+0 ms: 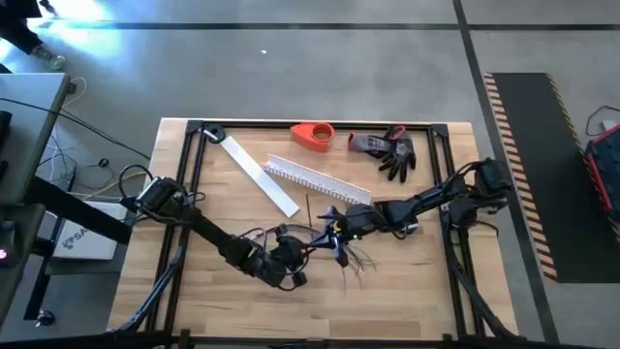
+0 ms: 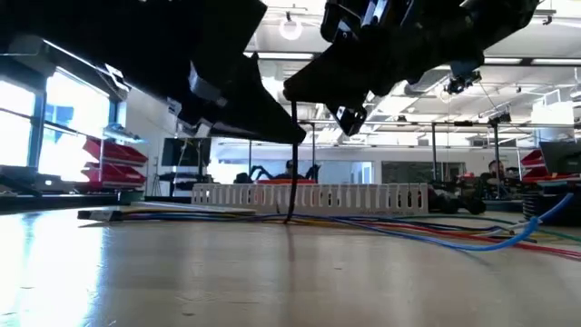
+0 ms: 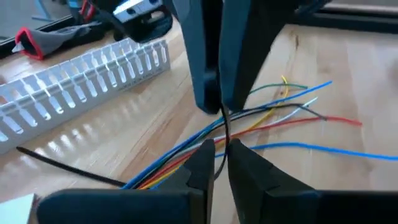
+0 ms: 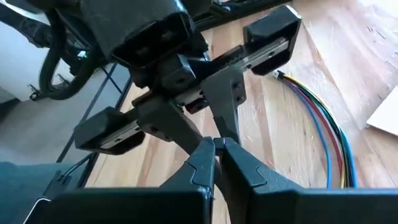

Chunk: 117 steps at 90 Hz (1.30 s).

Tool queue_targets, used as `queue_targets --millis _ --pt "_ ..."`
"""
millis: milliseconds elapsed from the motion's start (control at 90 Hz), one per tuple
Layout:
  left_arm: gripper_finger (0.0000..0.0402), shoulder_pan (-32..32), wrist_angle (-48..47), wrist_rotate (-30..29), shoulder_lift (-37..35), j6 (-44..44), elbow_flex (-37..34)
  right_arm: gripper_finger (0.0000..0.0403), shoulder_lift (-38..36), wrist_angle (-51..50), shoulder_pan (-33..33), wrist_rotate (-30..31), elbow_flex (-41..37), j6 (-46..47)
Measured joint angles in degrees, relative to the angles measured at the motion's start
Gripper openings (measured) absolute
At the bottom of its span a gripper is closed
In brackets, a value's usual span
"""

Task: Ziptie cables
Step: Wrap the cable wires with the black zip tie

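Note:
The cables (image 3: 280, 118) are a bundle of thin blue, red, yellow, green and dark wires lying on the wooden table (image 1: 407, 291) near its middle, their loose ends splayed (image 1: 354, 260). A thin black ziptie (image 3: 225, 127) rises from the bundle. My left gripper (image 3: 216, 152) and my right gripper (image 4: 216, 149) meet tip to tip just above the bundle, both shut on the ziptie. In the low view the ziptie (image 2: 290, 163) stands upright from the cables (image 2: 408, 227) into the grippers. A black strand (image 3: 62, 167) lies on the table beside the bundle. My left gripper pinches the black ziptie (image 3: 221, 148) between its two fingertips just above the cable bundle, coming slanting down from the table's left. The strip runs up out of the fingers to the other gripper. My right gripper pinches the same ziptie a little higher (image 3: 219, 111) between its fingertips (image 3: 208, 93), coming slanting down from the table's right. The strip bends between the two holds, and its lower part reaches down to the cables.
A white slotted channel (image 1: 315, 177) lies just beyond the grippers, and a flat white strip (image 1: 260, 174) lies to its left. At the far edge sit a red object (image 1: 312, 136) and a dark glove (image 1: 387, 147). Black frame rails (image 1: 189, 184) border the table.

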Motion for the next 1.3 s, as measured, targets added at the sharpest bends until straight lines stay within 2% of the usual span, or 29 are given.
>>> queue_targets --millis 178,378,533,711,822,956,1111,1300 --pt "0.0005 -0.02 0.08 -0.64 0.00 -0.20 0.00 0.0000 0.00 -0.20 0.00 0.04 0.00 -0.01" --pt "0.0000 -0.02 0.10 1.90 -0.02 -2.18 0.00 0.0011 0.04 -0.62 0.01 -0.12 0.00 -0.35" --pt "0.0000 -0.02 -0.17 5.78 -0.02 -3.25 -0.04 0.0074 -3.00 -4.41 -1.37 -0.78 0.00 -2.55" --pt "0.0000 -0.02 -0.97 10.53 -0.02 -4.23 -0.07 0.0167 -4.88 -10.34 -4.50 3.38 -0.03 -5.28" --pt "0.0000 -0.02 -1.18 14.00 -0.02 -4.57 -0.07 0.0211 -1.13 -11.04 -7.06 5.40 -0.11 -6.10" --pt "0.0000 -0.02 -1.24 15.48 -0.02 -4.31 -0.09 0.0243 5.58 -5.37 -9.89 1.54 -0.20 -7.05" --pt "0.0000 -0.02 -1.39 16.65 -0.02 -4.24 -0.09 0.0252 11.72 0.65 -13.18 1.33 -0.23 -8.83" --pt "0.0000 -0.02 -1.39 17.07 -0.02 -4.00 -0.09 0.0248 16.22 7.16 -17.05 -2.91 -0.12 -5.57"
